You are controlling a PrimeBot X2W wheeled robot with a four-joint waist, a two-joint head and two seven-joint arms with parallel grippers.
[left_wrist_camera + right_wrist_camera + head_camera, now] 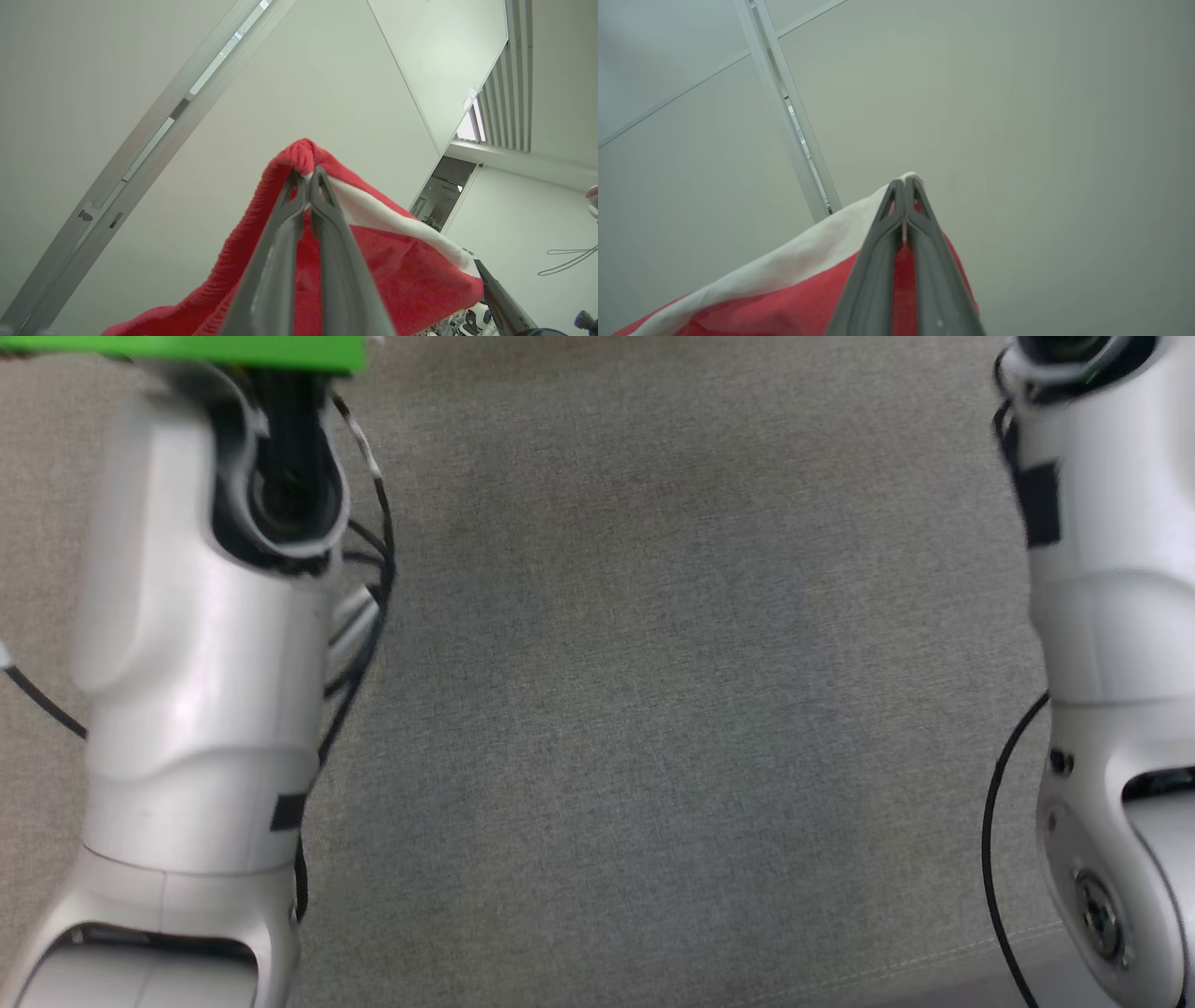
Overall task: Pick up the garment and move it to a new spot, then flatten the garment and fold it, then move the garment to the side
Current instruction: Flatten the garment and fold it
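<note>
The garment (397,261) is red knit cloth with a white band along one edge. In the left wrist view my left gripper (306,179) is shut on its top edge, lifted against the wall panels, and the cloth hangs down around the fingers. The dark fingers (502,303) of my other gripper meet the same cloth at the lower right there. In the right wrist view my right gripper (904,186) is shut on the white-banded edge of the garment (784,303), which trails off to the lower left. The head view has both pale forearms raised, left (201,644) and right (1111,616).
A grey fabric surface (672,709) spreads below between the two forearms, with its near seam at the lower right. A green object (187,350) sits at the top left edge. Black cables (364,616) hang beside the left forearm. Both wrist views look up at pale wall panels.
</note>
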